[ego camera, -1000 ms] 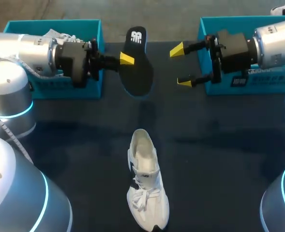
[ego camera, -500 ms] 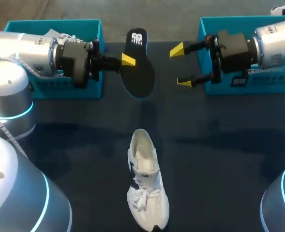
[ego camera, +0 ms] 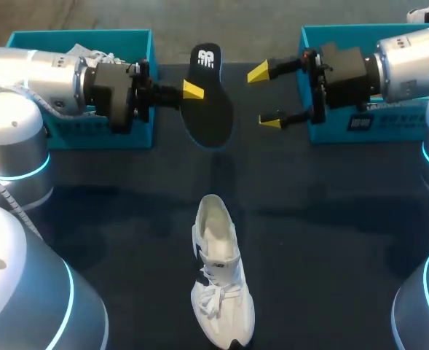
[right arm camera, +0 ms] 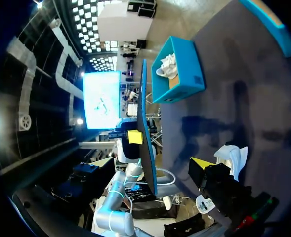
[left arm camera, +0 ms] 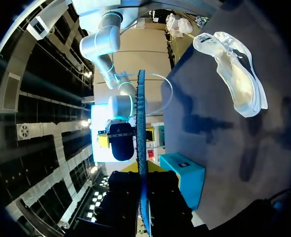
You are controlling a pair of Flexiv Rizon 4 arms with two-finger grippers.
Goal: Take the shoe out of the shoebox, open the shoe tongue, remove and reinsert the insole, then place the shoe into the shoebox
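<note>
**Insole out, refit still to come**

The shoe (ego camera: pixel 220 273) is out of its box, lying on the desk (ego camera: pixel 331 219) at the robot's side, mouth wide and hollow. The insole (ego camera: pixel 208 98) is held aloft over the far side, left pincer (ego camera: pixel 191 89) clamped on it. Reinsertion and boxing remain, I'd judge. The right pincer (ego camera: pixel 265 97), fingers apart and empty, has slid nearer the insole; the left hasn't budged.

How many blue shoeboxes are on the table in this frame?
2. The left shoebox stands at the back on the left side, the right shoebox at the back on the right side. Both are partly covered from above; no third one shows.
</note>
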